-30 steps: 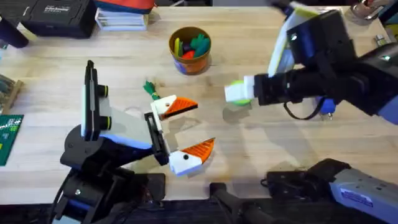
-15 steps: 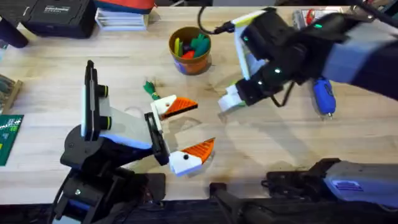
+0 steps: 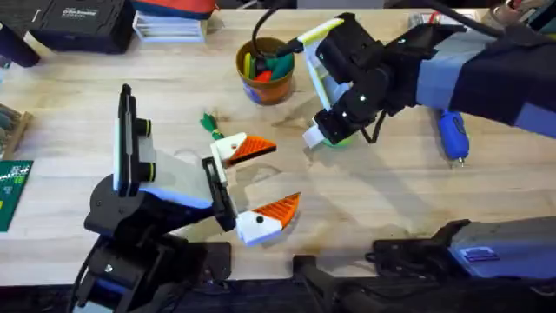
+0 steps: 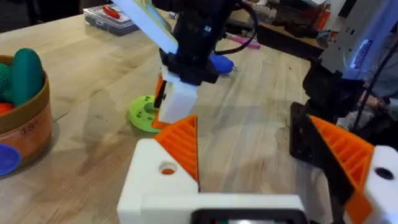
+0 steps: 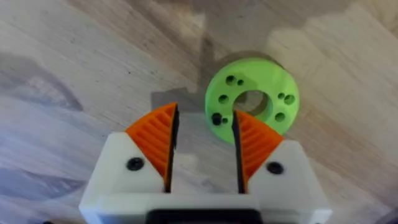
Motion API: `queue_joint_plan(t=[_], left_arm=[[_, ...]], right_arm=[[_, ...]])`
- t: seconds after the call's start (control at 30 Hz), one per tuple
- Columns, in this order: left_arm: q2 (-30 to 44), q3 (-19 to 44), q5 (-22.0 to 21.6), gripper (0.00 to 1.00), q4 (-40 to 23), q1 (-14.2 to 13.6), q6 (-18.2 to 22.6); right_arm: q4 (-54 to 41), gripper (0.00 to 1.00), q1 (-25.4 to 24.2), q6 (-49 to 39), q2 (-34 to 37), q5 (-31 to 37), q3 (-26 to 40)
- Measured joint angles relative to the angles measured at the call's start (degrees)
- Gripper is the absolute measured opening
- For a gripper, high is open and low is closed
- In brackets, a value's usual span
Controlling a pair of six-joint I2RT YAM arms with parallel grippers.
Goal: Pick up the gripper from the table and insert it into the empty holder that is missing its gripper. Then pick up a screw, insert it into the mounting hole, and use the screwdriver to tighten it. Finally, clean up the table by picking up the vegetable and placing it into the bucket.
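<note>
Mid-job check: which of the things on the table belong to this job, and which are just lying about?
Job:
- screwdriver, blue handle
- vegetable, dark green, on the table
- bucket, already holding toys
- green ring

Lying about:
- black box at the table's far edge
- green board at the table's edge

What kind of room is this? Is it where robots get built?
Probably a workshop or robot lab. Robot arms work over a wooden table, a blue screwdriver lies on it, and a small yellow bucket holds toy pieces. Cases and boxes line the far edge.
</note>
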Motion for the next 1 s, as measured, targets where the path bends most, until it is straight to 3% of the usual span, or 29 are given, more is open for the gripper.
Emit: queue_joint_plan(t=[0.2, 0.5, 1.0], left_arm=[[0.0, 0.0, 0.0, 0.987, 0.0, 0.0, 0.0], [0.0, 0.0, 0.0, 0.987, 0.0, 0.0, 0.0], [0.0, 0.0, 0.0, 0.987, 0.0, 0.0, 0.0]], right_arm=[[0.8, 0.405, 0.0, -0.2, 0.0, 0.1, 0.1], [-0.2, 0.365, 0.0, -0.2, 2.9, 0.3, 0.2], [-0.1, 0.007, 0.0, 0.0, 3.5, 2.6, 0.7]])
